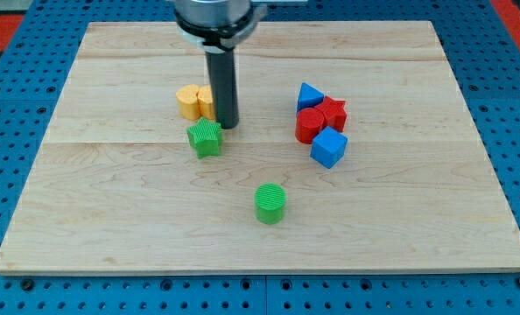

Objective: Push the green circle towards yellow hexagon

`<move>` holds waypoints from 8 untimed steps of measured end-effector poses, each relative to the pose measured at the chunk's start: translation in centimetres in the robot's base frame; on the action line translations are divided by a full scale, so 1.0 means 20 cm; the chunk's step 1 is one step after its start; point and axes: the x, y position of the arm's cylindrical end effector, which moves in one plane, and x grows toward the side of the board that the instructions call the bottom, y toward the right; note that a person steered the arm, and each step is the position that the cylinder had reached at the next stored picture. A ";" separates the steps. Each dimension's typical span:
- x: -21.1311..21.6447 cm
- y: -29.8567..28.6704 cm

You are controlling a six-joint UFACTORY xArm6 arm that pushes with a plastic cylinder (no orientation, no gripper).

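The green circle (270,203) was found standing alone on the tabletop (111,219), below centre in the view and near its bottom edge, well apart from every other block. The yellow hexagon (188,101) lay up and to the view's left of it, touching a second yellow block (206,101) and partly hidden by the rod. My tip (228,126) was noted just beside that yellow pair and just above the green star (205,138), far from the circle. No hand is fitted, so no open or closed state applied.

Risks were judged as follows. The green star sat almost on the direct line from circle to hexagon and would likely be struck and carried into the yellow blocks. A round block was expected to slip sideways off an off-centre push. The tip, in travelling down, could disturb the star or the yellows.

Open room was ample around the circle on both sides; the bottom edge was the nearest limit. The red (319,119) and blue blocks (328,146) at the view's right were clear of the path.
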 end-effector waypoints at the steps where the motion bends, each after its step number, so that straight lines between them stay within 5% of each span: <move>1: 0.08 0.21; 6: 0.80 0.38; 8: 0.62 0.22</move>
